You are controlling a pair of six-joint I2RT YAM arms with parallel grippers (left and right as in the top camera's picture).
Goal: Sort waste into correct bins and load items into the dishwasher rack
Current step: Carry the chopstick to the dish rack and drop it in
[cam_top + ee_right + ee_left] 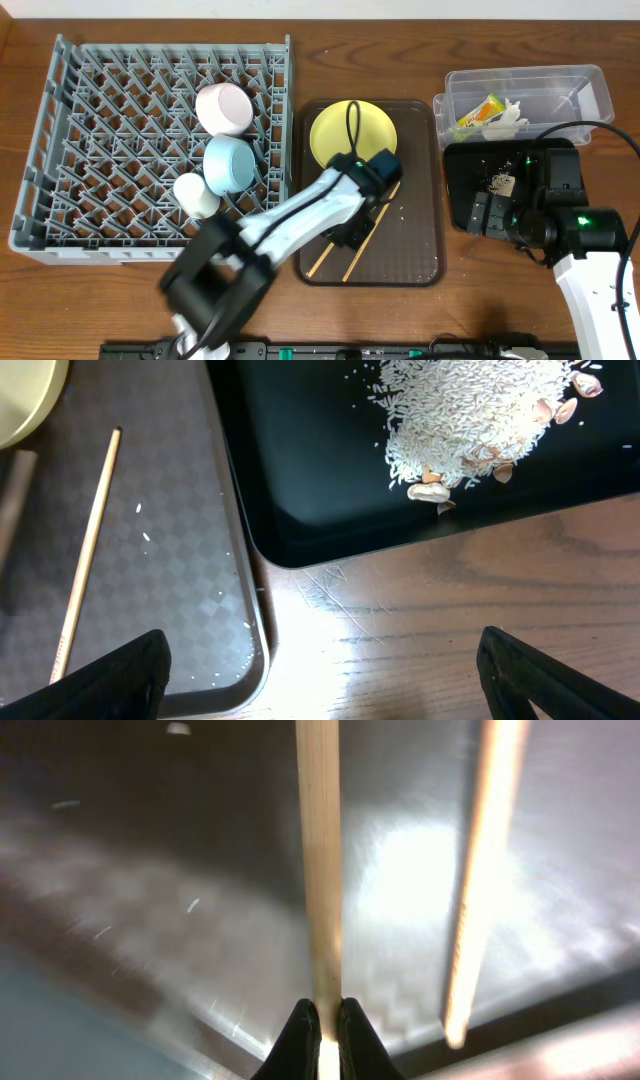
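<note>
My left gripper (329,1020) is shut on one wooden chopstick (320,870), low over the dark brown serving tray (420,250). The second chopstick (480,870) lies beside it. In the overhead view the left gripper (350,235) is below the yellow-green plate (352,135), with both chopsticks (358,258) on the tray. My right gripper (320,680) is open and empty over the wood table by the black tray's (300,510) corner. White rice and beige scraps lie in the black tray. The clear tub (580,85) holds the wrapper (478,110) and the tissue (508,120).
The grey rack (90,150) at left holds the white bowl (225,108), the light blue bowl (228,163) and the small white cup (196,195). The right arm (560,215) lies over the black tray (460,195). A few rice grains dot the serving tray (180,560).
</note>
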